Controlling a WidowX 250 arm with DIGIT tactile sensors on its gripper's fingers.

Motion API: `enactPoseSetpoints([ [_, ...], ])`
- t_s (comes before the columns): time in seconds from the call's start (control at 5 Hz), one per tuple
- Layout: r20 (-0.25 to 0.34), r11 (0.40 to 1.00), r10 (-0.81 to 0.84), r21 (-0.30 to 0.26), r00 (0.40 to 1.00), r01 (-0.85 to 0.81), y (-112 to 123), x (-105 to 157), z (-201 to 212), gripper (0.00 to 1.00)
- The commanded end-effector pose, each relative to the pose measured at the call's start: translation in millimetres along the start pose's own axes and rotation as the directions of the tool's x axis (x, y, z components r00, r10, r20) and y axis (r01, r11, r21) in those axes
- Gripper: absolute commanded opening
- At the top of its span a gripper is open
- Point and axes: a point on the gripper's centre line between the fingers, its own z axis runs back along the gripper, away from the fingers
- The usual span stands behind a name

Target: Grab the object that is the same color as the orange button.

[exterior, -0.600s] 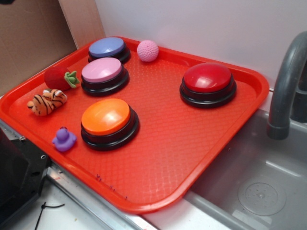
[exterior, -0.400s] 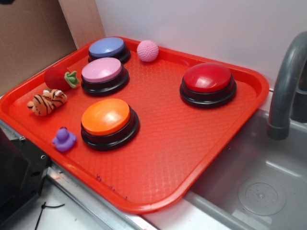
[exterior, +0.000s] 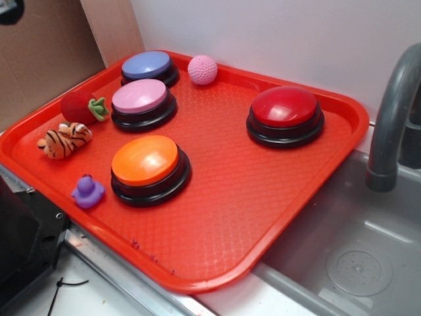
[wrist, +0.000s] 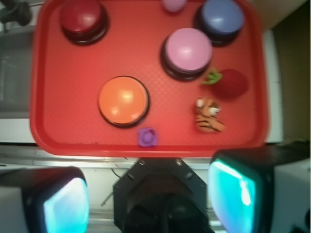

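The small orange plush tiger (exterior: pixel 64 139) with black stripes lies on its side near the left edge of the red tray (exterior: pixel 217 217); it also shows in the wrist view (wrist: pixel 208 115). The orange button (exterior: pixel 146 162) stands just right of it and shows in the wrist view (wrist: pixel 123 100). My gripper (wrist: pixel 148 199) is open and empty, high above the tray's near edge and well clear of the tiger. Its two fingers (wrist: pixel 232 194) stand wide apart. Only a dark bit of the gripper (exterior: pixel 9 9) shows in the top left corner of the exterior view.
A red strawberry toy (exterior: pixel 81 106) lies right behind the tiger and a purple duck (exterior: pixel 87 191) in front. Pink-topped (exterior: pixel 140 99), blue-topped (exterior: pixel 147 66) and red-topped (exterior: pixel 285 108) buttons and a pink ball (exterior: pixel 202 69) also sit on the tray. A sink (exterior: pixel 358 263) with a grey faucet (exterior: pixel 391 118) lies to the right.
A dark part of the gripper has come further into the top left corner of the exterior view. Nothing on the tray has moved.
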Motion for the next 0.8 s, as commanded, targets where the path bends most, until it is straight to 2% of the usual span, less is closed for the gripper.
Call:
enactPoseSetpoints([
  [0.0, 0.076, 0.996, -0.087, -0.006, 0.993, 0.088, 36.8, 0.7, -40.0, 1.0],
  [0.2, 0.082, 0.999, -0.053, -0.004, 0.995, 0.053, 56.2, -1.7, -69.8, 1.0],
  [0.4, 0.038, 0.997, 0.047, 0.064, 0.998, -0.05, 68.3, -0.2, -97.3, 1.0],
  [0.6, 0.025, 0.989, 0.082, 0.121, 0.996, -0.084, 75.6, 2.4, -119.6, 1.0],
])
